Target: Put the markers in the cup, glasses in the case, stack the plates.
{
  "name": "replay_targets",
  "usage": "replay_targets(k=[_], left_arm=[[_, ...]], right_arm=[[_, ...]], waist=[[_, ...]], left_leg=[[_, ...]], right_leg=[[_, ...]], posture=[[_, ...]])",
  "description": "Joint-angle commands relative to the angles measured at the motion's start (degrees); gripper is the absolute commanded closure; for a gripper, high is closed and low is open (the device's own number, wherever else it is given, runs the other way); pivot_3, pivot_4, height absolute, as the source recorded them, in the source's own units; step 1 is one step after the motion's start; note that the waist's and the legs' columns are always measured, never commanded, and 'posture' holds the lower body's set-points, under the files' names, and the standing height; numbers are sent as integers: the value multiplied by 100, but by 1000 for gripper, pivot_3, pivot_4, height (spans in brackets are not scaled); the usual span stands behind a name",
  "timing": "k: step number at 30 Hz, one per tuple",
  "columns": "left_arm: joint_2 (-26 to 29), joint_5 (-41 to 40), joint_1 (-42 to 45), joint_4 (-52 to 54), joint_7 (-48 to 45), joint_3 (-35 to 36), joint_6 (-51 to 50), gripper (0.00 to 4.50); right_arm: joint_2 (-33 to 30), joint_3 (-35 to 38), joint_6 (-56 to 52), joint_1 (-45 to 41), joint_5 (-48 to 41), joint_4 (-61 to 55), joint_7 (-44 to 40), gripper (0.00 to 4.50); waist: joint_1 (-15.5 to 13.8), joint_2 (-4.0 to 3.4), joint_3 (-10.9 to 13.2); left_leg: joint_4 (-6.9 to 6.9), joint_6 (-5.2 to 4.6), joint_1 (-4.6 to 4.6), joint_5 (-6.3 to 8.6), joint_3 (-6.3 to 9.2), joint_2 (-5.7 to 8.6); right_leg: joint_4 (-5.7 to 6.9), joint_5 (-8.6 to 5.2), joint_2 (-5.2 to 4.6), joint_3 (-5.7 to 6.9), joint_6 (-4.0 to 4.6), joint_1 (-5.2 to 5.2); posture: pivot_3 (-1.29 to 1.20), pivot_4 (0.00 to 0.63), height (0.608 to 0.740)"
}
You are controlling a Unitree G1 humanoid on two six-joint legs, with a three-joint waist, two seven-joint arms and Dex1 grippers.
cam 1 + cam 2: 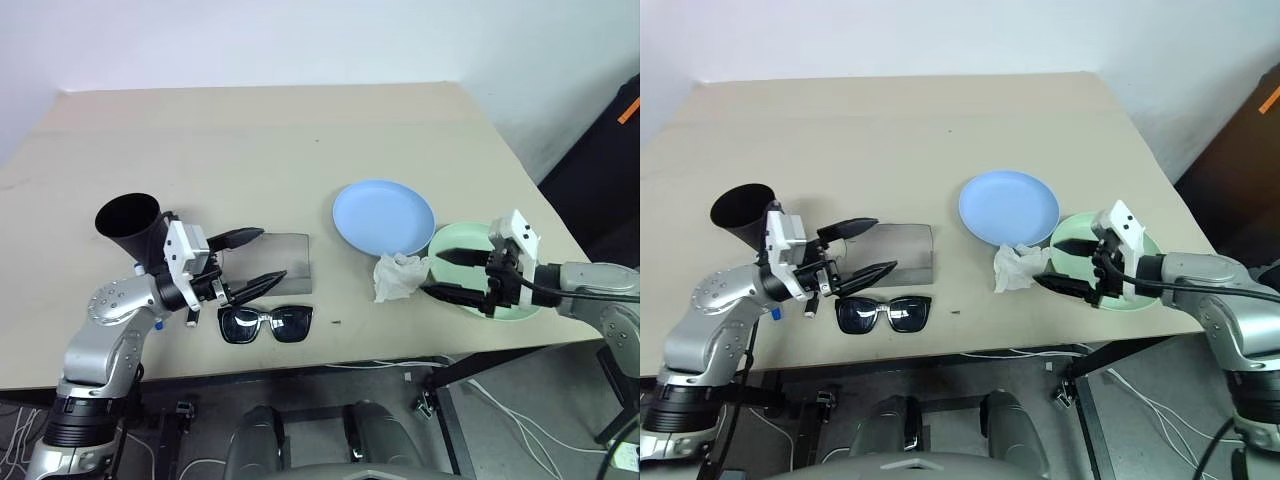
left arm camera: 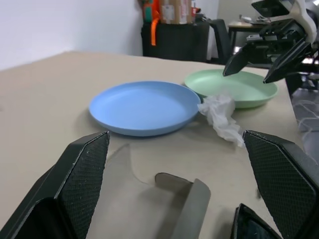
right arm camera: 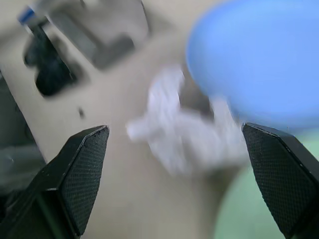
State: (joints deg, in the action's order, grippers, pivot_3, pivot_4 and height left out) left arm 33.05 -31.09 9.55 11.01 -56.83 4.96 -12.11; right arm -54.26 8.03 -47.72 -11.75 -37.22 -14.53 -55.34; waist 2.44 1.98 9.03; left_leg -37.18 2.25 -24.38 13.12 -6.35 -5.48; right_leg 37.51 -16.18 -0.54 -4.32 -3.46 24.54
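Beige desk (image 1: 260, 140) carrying, along its near edge from left to right: black cup (image 1: 128, 226), grey case (image 1: 280, 262) with sunglasses (image 1: 266, 323) just nearer the edge, light blue plate (image 1: 383, 217), crumpled white tissue (image 1: 399, 276), mint green plate (image 1: 462, 245) at the right edge.

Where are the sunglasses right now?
The sunglasses lie folded on the table's near edge, robot's left side, just in front of the grey case and below the open left gripper.

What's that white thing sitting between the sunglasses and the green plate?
A crumpled white tissue lies on the table between the sunglasses and the green plate, seen in both eye views.
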Motion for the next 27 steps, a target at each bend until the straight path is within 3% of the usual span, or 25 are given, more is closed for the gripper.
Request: replay_targets(k=[1,10,14,24,27], left_arm=[[-75,149,221,-71,-6,-147,104,25],[-311,279,387,-198,46,-261,141,25],[-323,273,380,-225,39,-181,157,0],[-219,194,108,-162,-179,-106,243,0],[-223,174,149,-224,-207,-67,256,0]], right_arm=[[-208,-173,-86,-72,321,-172,191,0],[-331,-1180,-93,-398,1466,432,471,0],[-364,-1325,-86,-468,1680,580,404,862],[-621,-861,-134,-554,1524,546,-63,4362],[-781,-724,-228,-593,1472,468,-174,4482]], waist=[[3,1,-1],[-3,0,0],[-5,2,-2],[13,3,-2],[26,6,-4]], left_leg=[[0,0,0,0,0,0],[-1,0,-1,0,0,1],[-6,-1,-1,0,0,3],[-21,-1,0,0,0,3],[-23,-5,11,-2,1,3]], right_leg=[[2,0,0,-1,0,1],[3,0,1,-1,-4,3],[4,0,0,-2,-3,1],[5,5,-2,-4,-12,-6],[5,14,-2,-11,-8,-11]], posture=[[0,150,726],[0,150,726],[0,150,726],[0,150,726],[0,150,726]])
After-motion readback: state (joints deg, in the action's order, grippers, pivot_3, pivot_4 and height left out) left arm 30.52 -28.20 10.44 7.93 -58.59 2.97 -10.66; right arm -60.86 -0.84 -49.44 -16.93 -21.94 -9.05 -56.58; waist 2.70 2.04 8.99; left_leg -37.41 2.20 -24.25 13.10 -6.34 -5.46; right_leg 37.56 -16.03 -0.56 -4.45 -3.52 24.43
